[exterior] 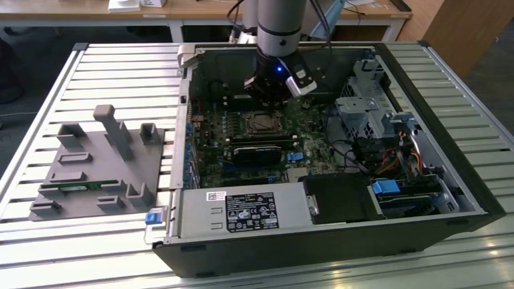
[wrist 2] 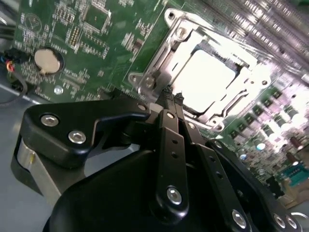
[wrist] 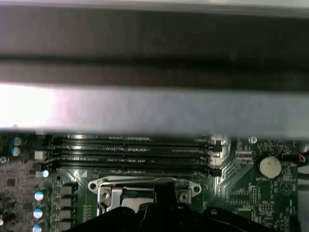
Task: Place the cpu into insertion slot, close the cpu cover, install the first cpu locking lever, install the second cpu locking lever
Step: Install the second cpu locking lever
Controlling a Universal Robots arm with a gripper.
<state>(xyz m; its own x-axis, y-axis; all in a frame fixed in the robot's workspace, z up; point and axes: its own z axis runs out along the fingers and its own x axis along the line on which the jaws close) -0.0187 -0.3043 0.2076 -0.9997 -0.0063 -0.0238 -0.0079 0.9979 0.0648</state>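
The silvery cpu lies in the insertion slot on the green motherboard. Its top shows through the window of the metal cpu cover, which lies flat around it. My gripper is shut, and its two thin black fingers meet at the cover's edge near a corner screw. I see nothing held between them. In the exterior view the gripper hangs just behind the slot, inside the open computer case. The locking levers cannot be told apart from the cover's bright metal. The first wrist view shows the cover in front of the memory slots.
Long black memory slots and the grey case wall lie beyond the socket. A coin battery sits to one side. A black heatsink block, power supply and drive cage crowd the case. A grey fixture stands at the exterior view's left.
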